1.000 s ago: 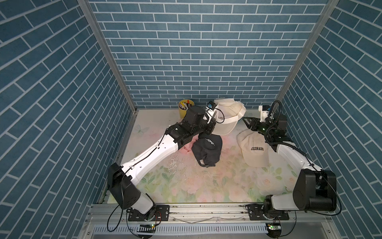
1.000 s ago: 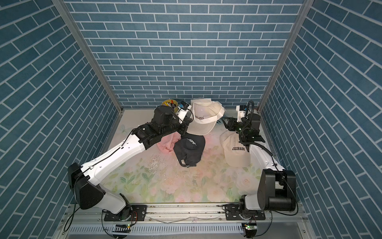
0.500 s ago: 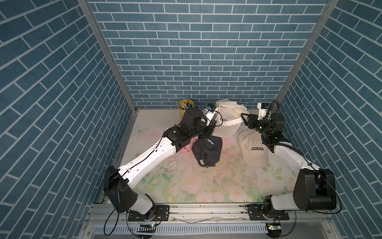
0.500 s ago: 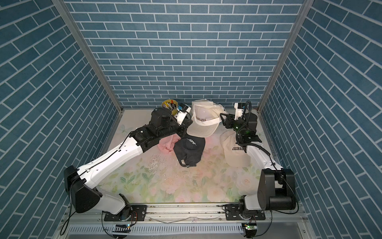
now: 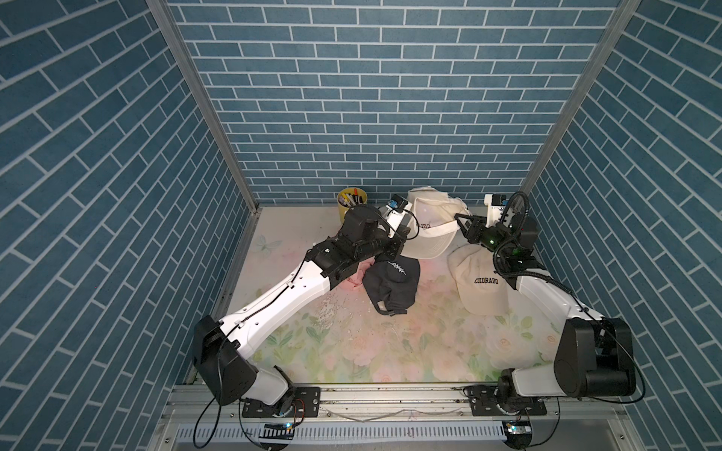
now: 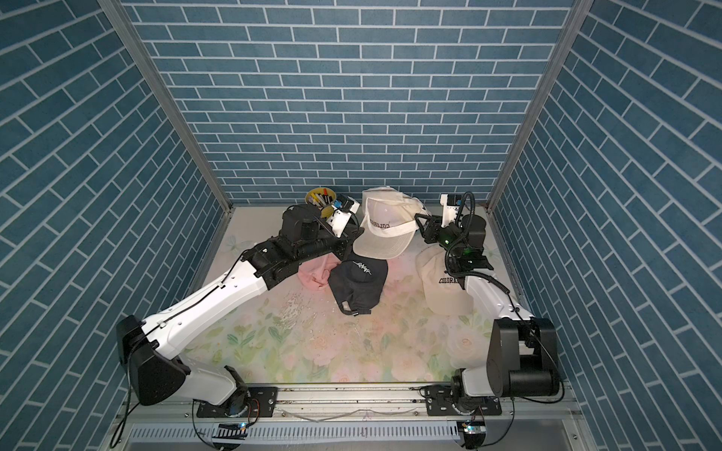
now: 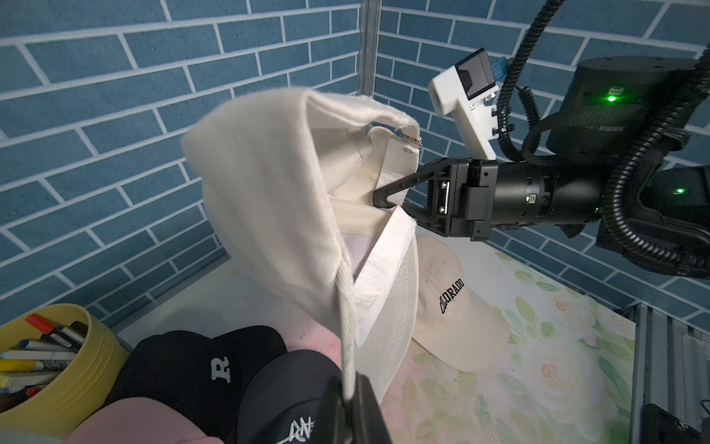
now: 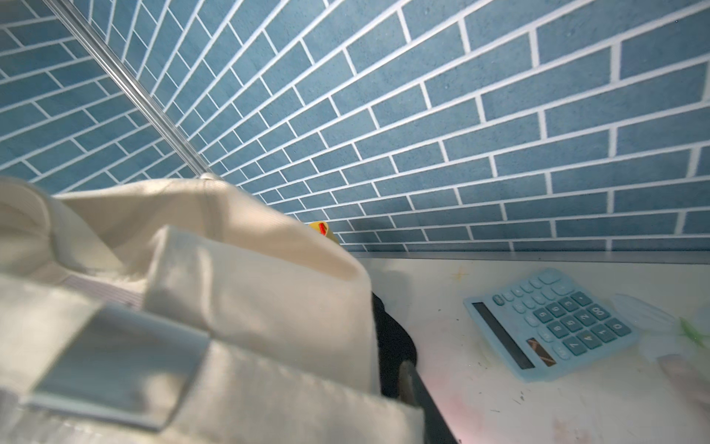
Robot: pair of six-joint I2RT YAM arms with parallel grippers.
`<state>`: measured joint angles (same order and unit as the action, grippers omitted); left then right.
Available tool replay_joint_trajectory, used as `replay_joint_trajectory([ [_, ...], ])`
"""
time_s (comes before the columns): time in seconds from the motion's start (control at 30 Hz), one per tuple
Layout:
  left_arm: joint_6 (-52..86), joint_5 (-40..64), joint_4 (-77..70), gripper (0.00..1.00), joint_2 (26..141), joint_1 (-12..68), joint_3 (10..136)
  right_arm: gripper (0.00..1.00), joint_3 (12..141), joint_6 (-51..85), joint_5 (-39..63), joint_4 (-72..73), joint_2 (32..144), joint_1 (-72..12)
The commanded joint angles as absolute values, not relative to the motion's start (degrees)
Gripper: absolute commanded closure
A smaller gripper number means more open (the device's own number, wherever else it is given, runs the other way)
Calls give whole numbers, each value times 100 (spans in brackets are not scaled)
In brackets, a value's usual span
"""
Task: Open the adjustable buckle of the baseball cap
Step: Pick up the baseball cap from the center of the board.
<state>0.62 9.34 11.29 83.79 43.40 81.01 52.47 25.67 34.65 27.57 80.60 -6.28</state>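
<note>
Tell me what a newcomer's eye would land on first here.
A cream cap hanging in the air at the back of the table, strung between both arms: the left gripper pinches its brim, and the right gripper meets its rear edge. On the floral mat lie a black cap and a COLORADO cap.

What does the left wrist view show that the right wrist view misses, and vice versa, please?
Only the left wrist view shows the right fingers at the back of the lifted cream cap, the left fingers pinching its brim, and the COLORADO cap lying on the mat. Only the right wrist view shows the blue calculator. Both show the cream cap, the yellow pen cup and the brick wall.
</note>
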Motion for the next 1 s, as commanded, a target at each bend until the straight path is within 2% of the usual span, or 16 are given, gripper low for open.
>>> replay_joint_trajectory([
  [0.0,112,1064,863,100,8344,4337,8070,79,5314,2586,3376,3019,7783,-756],
  [0.17,123,1011,896,100,8367,4333,8040,92,5311,2241,2978,2744,7495,-778],
  [0.33,149,936,1045,100,8482,4334,8075,98,5402,1832,2724,2519,7333,-774],
  [0.37,149,865,1115,93,8525,4340,8105,99,5445,1685,2700,2442,7317,-779],
  [0.43,140,721,1300,58,8599,4338,8221,100,5614,1219,2670,2083,7304,-776],
  [0.53,53,374,1575,43,8659,4311,8469,100,5958,339,2752,1343,7311,-774],
  [0.63,-33,136,1682,35,8564,4263,8661,100,6421,-459,2907,464,7404,-798],
  [0.8,-232,60,1398,22,8306,4237,8925,100,6696,-1029,3136,17,7414,-862],
  [0.97,-527,620,1271,20,8800,4237,9629,100,6975,-1639,3094,-684,7487,-1233],
])
